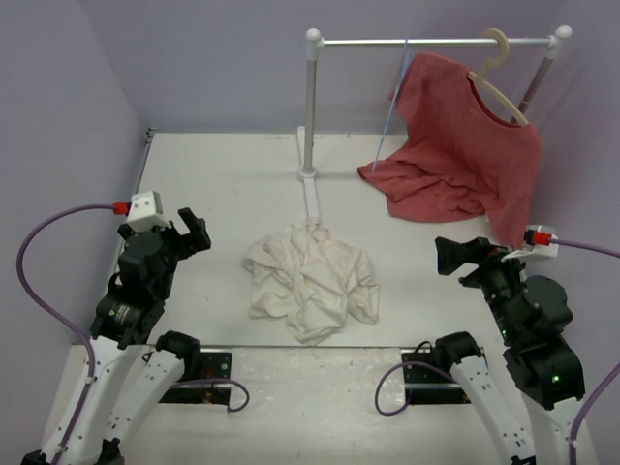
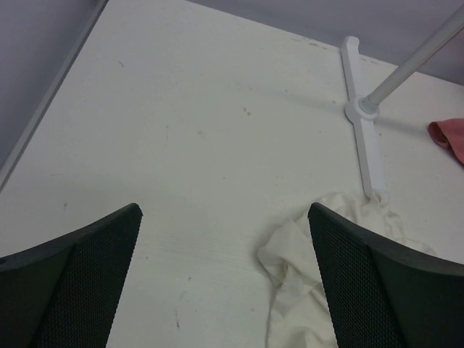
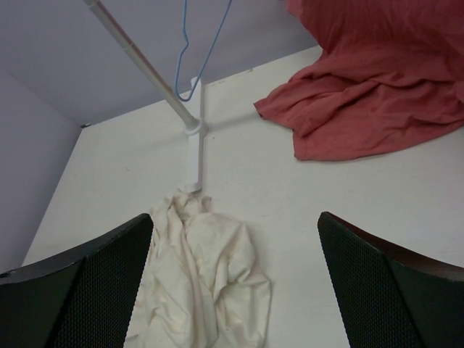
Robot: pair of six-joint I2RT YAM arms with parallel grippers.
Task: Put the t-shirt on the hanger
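Observation:
The cream-white t-shirt (image 1: 310, 281) lies crumpled on the table, its top edge touching the near end of the rack's foot. It also shows in the left wrist view (image 2: 304, 261) and the right wrist view (image 3: 203, 283). The light-blue wire hanger (image 1: 391, 102) hangs bare from the rack's rail, seen edge-on, and its lower part shows in the right wrist view (image 3: 211, 51). My left gripper (image 1: 191, 232) (image 2: 225, 214) is open above bare table, left of the t-shirt. My right gripper (image 1: 450, 254) (image 3: 235, 220) is open to the shirt's right, holding nothing.
A white clothes rack with a rail (image 1: 436, 42), post (image 1: 310, 107) and flat foot (image 1: 312, 199) stands at the back. A red t-shirt (image 1: 460, 160) hangs on a beige hanger (image 1: 499, 82) at the rail's right, its hem spread on the table. Purple walls enclose the table.

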